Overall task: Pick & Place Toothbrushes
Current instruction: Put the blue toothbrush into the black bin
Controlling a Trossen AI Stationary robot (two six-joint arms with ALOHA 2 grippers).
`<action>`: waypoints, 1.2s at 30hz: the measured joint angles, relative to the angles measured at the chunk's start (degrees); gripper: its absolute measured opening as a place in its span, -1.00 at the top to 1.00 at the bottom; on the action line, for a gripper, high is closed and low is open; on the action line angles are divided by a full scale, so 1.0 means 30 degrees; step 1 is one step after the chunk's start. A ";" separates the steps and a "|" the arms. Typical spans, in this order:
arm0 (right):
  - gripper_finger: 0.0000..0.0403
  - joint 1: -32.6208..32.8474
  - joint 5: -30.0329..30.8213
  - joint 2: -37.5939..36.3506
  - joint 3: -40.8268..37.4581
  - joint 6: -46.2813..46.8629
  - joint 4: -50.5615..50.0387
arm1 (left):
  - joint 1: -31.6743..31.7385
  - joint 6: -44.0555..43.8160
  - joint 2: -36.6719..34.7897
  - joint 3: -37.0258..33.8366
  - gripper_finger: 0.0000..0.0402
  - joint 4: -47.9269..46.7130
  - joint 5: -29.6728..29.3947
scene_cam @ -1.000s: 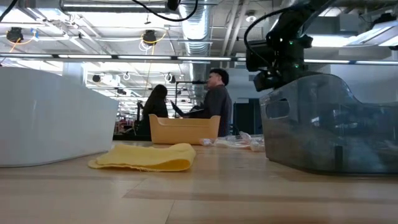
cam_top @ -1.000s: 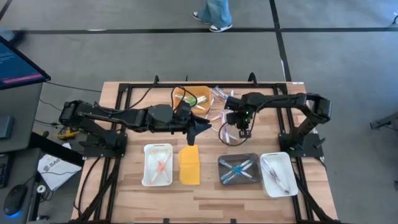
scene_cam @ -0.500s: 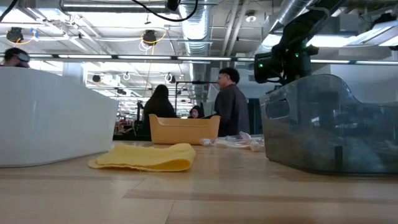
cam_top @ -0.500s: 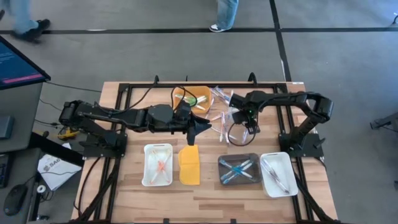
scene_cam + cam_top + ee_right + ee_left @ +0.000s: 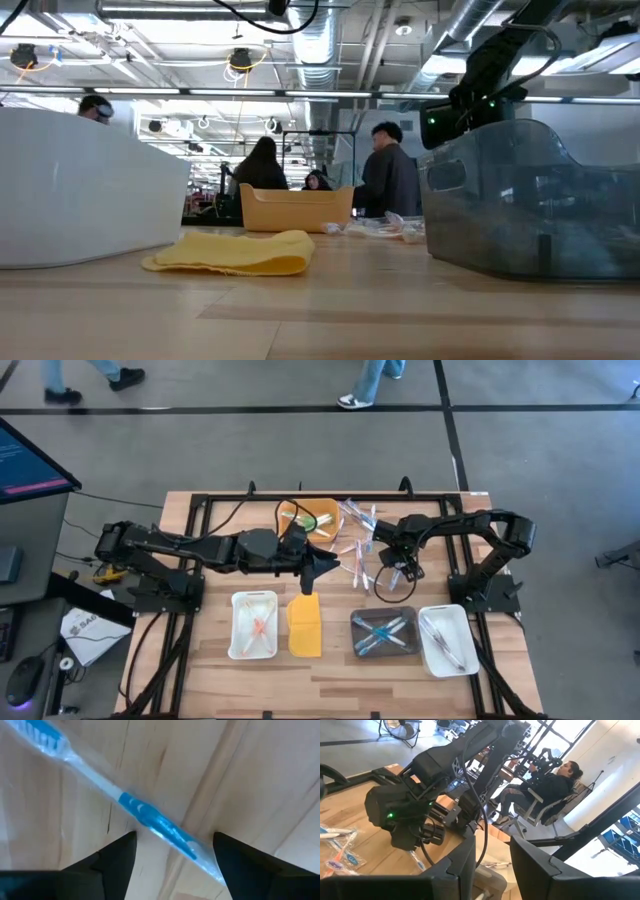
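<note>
The wooden table [image 5: 330, 670] carries three trays and a cloth along the lower part of the high view: a white tray [image 5: 254, 625] holding orange brushes, a folded yellow cloth [image 5: 305, 626], a dark clear-walled tray [image 5: 385, 633] holding blue brushes, and a second white tray [image 5: 446, 640] holding clear ones. A tan bowl [image 5: 306, 517] sits at upper centre, partly covered by the left arm. Loose wrapped toothbrushes [image 5: 352, 532] lie scattered just right of the bowl.

The right gripper [image 5: 392, 573] is low over the bare wood at centre right, fingers spread apart. Between them lies a blue toothbrush [image 5: 145, 816] in glossy film, flat on the planks and not grasped.

The left gripper [image 5: 308, 582] hangs above the cloth's upper edge; its fingers [image 5: 460, 865] stand parted with nothing between them.

In the low view, people [image 5: 390, 180] stand behind the table.
</note>
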 joint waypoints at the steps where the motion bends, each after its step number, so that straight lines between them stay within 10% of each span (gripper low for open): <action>1: -0.25 0.0043 0.0000 0.0000 0.0000 0.0130 0.0065 | 0.0000 0.0006 0.0000 0.0000 0.42 0.0000 -0.0006; 17: 0.93 0.0550 0.0001 0.0000 -0.0007 0.2664 -0.1537 | 0.0000 0.0005 0.0000 0.0000 0.42 0.0036 -0.0530; 36: 0.98 0.4191 0.1013 -0.7176 0.4091 0.5049 -0.7437 | -0.0486 -0.0944 0.0000 -0.0007 0.42 0.0277 -0.0596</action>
